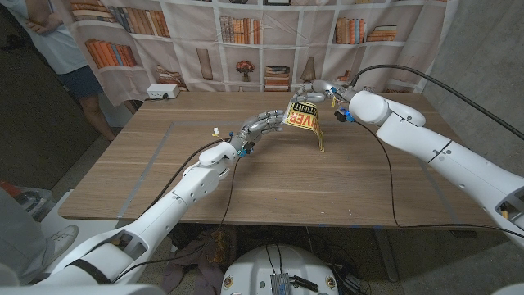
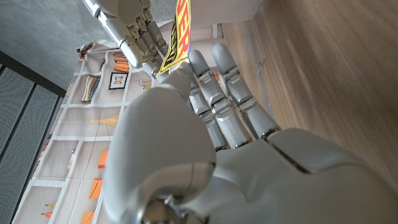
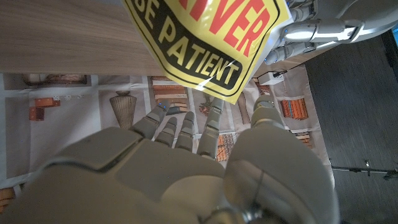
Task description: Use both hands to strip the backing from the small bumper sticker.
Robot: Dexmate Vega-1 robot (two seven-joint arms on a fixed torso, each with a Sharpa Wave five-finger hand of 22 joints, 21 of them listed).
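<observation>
A yellow bumper sticker [image 1: 301, 115] with red and black lettering hangs in the air over the far middle of the table. My left hand [image 1: 264, 123] pinches its left edge between thumb and fingers, and the left wrist view shows that corner of the sticker [image 2: 180, 31] at my fingertips [image 2: 176, 70]. My right hand [image 1: 318, 92] holds its top right edge from above. The printed face of the sticker [image 3: 211, 37] shows in the right wrist view, beyond my right hand [image 3: 186, 168]. A thin yellowish strip [image 1: 321, 141] dangles from the sticker's lower right down to the table [image 1: 352, 188].
A person [image 1: 57, 41] stands at the back left, beside the table corner. A white box [image 1: 162, 93] sits at the table's far left edge, and a small pale object [image 1: 214, 129] lies near my left wrist. A bookshelf-print curtain [image 1: 246, 41] hangs behind.
</observation>
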